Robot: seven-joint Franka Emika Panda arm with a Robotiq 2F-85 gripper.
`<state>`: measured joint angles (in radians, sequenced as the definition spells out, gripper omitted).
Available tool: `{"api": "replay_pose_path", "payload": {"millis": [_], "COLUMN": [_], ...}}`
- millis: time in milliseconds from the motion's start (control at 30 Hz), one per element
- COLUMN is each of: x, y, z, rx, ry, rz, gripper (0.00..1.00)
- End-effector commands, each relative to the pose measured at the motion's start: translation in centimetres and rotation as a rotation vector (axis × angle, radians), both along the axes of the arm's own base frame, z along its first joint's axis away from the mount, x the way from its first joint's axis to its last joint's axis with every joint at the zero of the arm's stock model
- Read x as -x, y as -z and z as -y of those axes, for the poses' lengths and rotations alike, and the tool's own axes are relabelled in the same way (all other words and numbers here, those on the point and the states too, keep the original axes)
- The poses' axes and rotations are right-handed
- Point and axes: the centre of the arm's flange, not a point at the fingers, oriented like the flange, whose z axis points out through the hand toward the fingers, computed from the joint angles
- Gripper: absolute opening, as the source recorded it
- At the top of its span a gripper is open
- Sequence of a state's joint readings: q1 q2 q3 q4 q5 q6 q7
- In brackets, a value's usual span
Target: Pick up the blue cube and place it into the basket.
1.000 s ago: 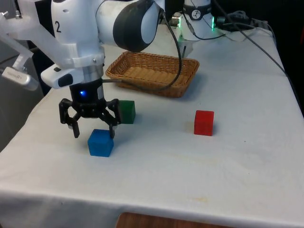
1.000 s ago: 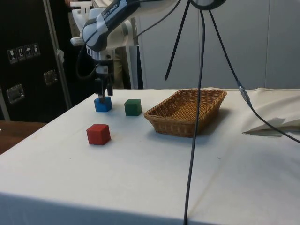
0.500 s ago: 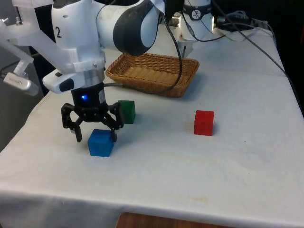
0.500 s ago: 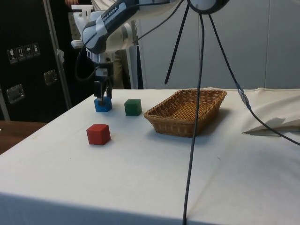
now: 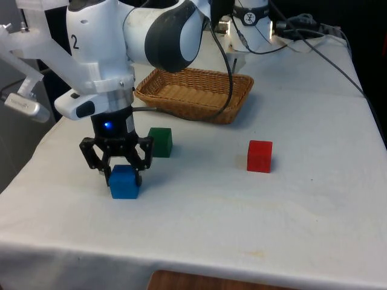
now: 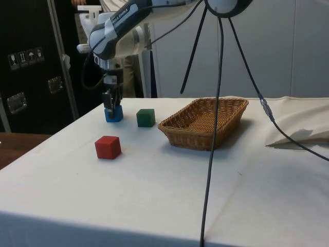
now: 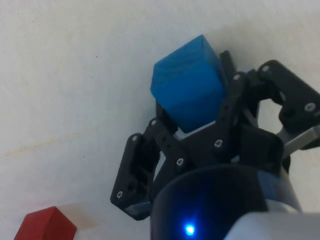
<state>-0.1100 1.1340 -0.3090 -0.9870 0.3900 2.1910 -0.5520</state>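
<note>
Two fingers [image 5: 138,172] of gripper [image 5: 120,179] clamp blue cube [image 5: 124,182], sat flat on cloth, no long axis

Only the green cube [image 5: 161,142] stands between hand [image 5: 121,174] and basket [image 5: 194,93].

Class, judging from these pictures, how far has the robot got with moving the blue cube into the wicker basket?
Done: the black two-finger gripper has reached the small blue cube and brackets it. In hand: the fingers look closed on its sides, with the cube apparently on the white cloth. Left: lifting it, carrying it past the green cube, and releasing it in the empty woven wicker basket.
</note>
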Motion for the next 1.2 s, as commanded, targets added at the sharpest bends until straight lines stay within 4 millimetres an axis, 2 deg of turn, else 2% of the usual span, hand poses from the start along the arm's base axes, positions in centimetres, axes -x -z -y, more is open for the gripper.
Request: {"api": "replay_pose_path", "payload": {"millis": [0,33,333,600,633,867,933,1033,1167], "x": [0.0,0.0,0.0,-0.1,-0.1,0.1,0.1,0.5,1.0], "y": [0.1,0.0,0.1,-3.3,-3.0,-6.1,-6.1,-7.7,-8.7], "z": [0.0,0.0,0.0,0.2,0.2,0.4,0.4,0.5,0.7], "rx": [-0.005,0.000,-0.004,-0.001,-0.002,-0.004,-0.008,-0.008,-0.014], "ry": [0.000,0.000,-0.001,0.000,-0.001,0.000,0.001,0.001,0.004], "rz": [-0.004,0.000,-0.004,-0.001,-0.002,-0.008,-0.011,-0.022,-0.035], "gripper": [0.10,0.00,0.00,0.00,0.00,0.00,0.00,0.00,0.00]}}
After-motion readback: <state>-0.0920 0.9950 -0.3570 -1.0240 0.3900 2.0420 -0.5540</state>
